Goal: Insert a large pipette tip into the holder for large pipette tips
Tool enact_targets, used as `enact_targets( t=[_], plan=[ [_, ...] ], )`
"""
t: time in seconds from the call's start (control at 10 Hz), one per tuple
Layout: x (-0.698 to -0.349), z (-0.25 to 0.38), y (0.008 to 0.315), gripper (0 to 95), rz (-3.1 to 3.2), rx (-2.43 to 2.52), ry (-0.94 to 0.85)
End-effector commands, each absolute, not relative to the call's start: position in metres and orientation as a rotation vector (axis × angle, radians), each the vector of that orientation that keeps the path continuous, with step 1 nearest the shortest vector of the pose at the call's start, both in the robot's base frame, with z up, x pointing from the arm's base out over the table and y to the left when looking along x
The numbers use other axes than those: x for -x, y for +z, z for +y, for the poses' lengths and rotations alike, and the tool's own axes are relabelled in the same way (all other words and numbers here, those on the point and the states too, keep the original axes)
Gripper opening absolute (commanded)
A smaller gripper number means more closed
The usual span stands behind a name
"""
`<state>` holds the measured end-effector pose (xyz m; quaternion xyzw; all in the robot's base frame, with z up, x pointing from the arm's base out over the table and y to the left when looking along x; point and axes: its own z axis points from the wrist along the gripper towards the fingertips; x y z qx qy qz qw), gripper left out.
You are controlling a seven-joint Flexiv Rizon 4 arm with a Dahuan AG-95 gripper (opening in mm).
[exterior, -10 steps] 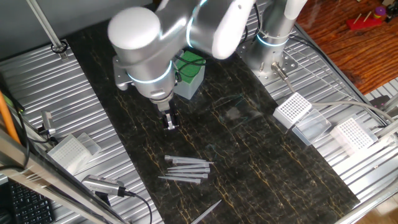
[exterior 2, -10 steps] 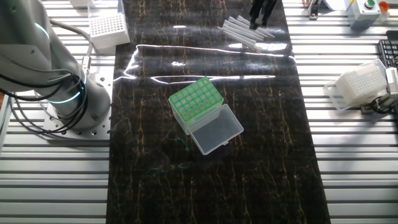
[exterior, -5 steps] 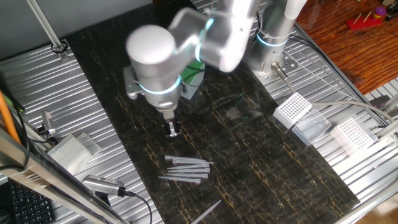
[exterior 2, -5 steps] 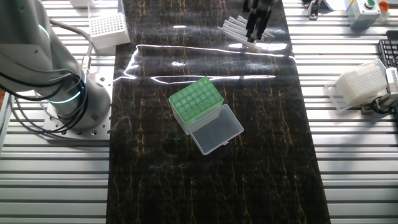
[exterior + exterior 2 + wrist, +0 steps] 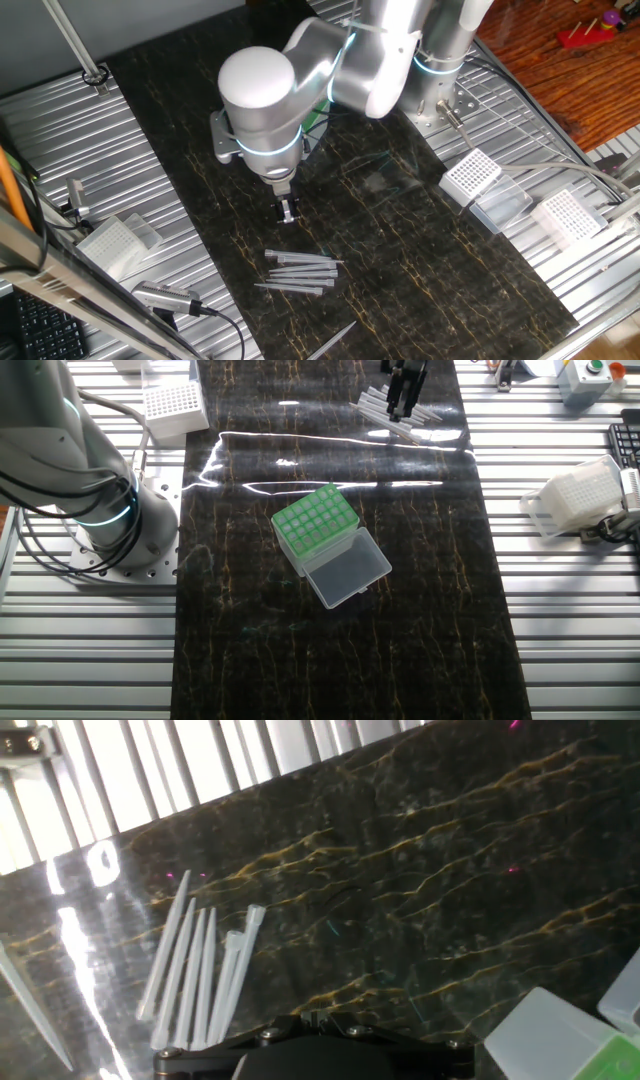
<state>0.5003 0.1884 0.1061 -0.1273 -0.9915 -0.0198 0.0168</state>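
Observation:
Several large pipette tips [image 5: 300, 272] lie side by side on the dark mat, also seen in the other fixed view [image 5: 375, 402] and in the hand view [image 5: 200, 975]. My gripper [image 5: 288, 212] hangs just behind the pile, fingers together and empty; it shows over the tips from the other side [image 5: 400, 405] and at the hand view's lower edge [image 5: 318, 1017]. The holder for large pipette tips [image 5: 315, 520] stands mid-mat with its green top and its clear lid [image 5: 347, 568] open. The arm hides most of it in one fixed view; a corner of it [image 5: 560, 1040] shows in the hand view.
One more tip [image 5: 335, 340] lies apart near the mat's front edge. White-grid racks stand on the ribbed metal at the sides [image 5: 470, 175] [image 5: 567, 213] [image 5: 112, 240] [image 5: 172, 405]. The robot base [image 5: 90, 490] is beside the mat.
The arm has carried the gripper away from the holder and closer to the pile of tips. The fingers stay together. The tips and the holder have not moved.

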Motion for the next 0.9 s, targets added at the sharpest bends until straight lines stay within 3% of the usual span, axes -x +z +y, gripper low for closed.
enact_targets(
  t=[0.1, 0.9],
  plan=[
    [-0.4989, 0.1872, 0.1081, 0.0, -3.075, 0.388, -0.044],
    [-0.4989, 0.1872, 0.1082, 0.0, -3.074, 0.398, -0.040]
  ],
)
